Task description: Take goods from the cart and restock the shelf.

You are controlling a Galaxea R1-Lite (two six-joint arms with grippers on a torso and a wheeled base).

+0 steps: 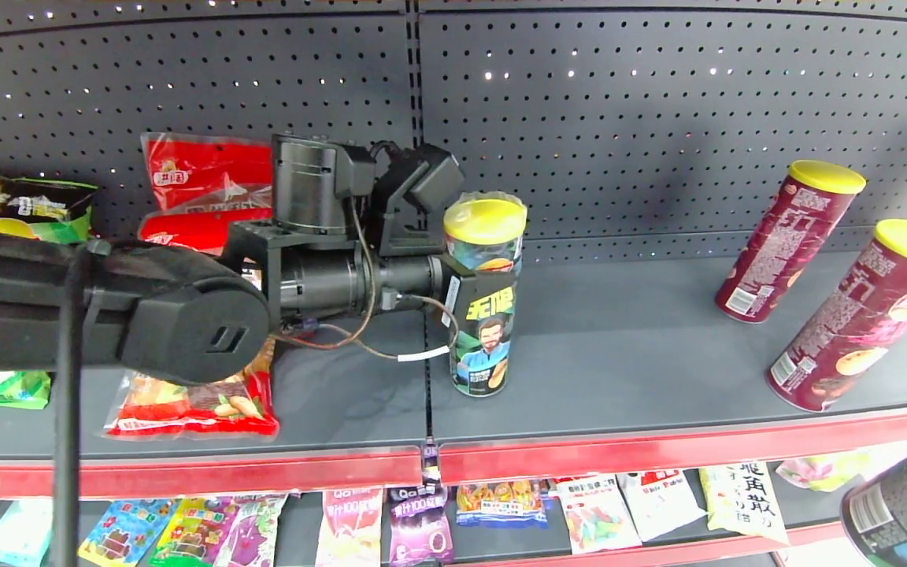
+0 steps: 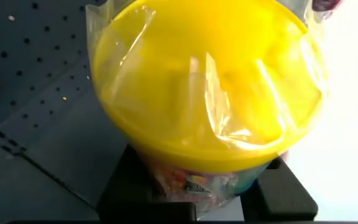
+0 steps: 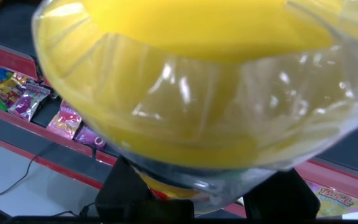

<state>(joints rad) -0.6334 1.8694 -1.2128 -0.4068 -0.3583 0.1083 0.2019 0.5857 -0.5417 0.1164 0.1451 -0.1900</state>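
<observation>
A tall chip can [image 1: 486,295] with a yellow lid and a cartoon label stands upright on the grey shelf [image 1: 619,346], near its middle. My left gripper [image 1: 471,293] is shut on the can's side, coming in from the left. In the left wrist view the can's wrapped yellow lid [image 2: 207,81] sits between the dark fingers [image 2: 132,193]. My right gripper [image 3: 197,196] is shut on a second yellow-lidded can [image 3: 204,81]. That can's dark body [image 1: 906,504] shows at the lower right of the head view, below the shelf's red front edge.
Two maroon cans with yellow lids [image 1: 788,240] [image 1: 867,315] stand at the shelf's right end. Red snack bags [image 1: 201,189] [image 1: 194,405] and green bags [image 1: 28,209] lie at the left. Small packets [image 1: 422,520] lie on the lower shelf. A pegboard wall [image 1: 658,118] closes the back.
</observation>
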